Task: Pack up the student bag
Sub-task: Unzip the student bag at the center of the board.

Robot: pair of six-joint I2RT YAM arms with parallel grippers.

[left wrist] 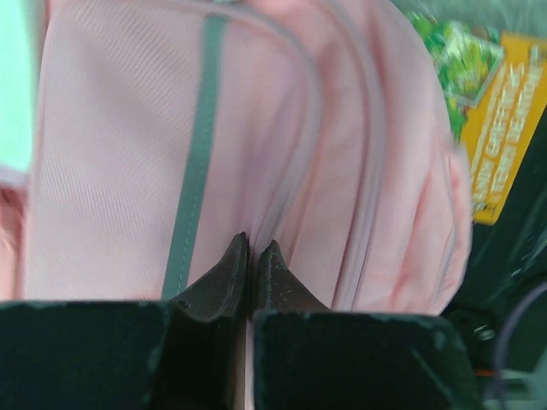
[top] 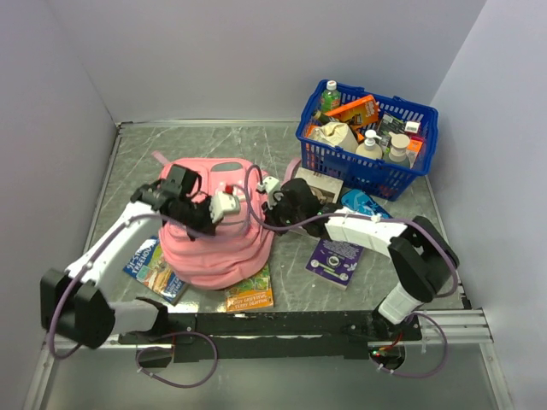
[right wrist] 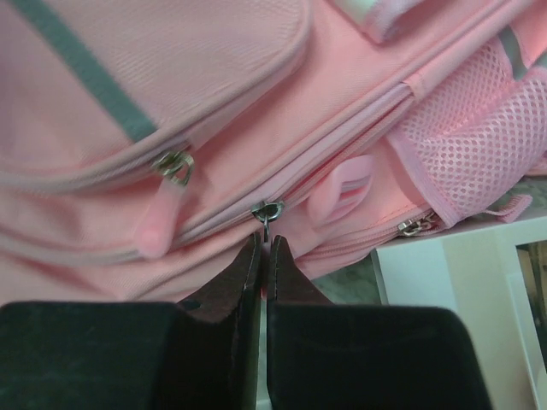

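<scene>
The right gripper [right wrist: 263, 252] pinched a metal zipper pull [right wrist: 267, 213]. The left gripper [left wrist: 252, 260] sat closed on a fabric fold of the student bag [top: 214, 248], left of the blue basket [top: 410, 175]. Soft, light and floppy, it was probably best held by its pulls.

One pink backpack [top: 215, 249], one blue basket [top: 386, 178], five books [top: 249, 296].
</scene>
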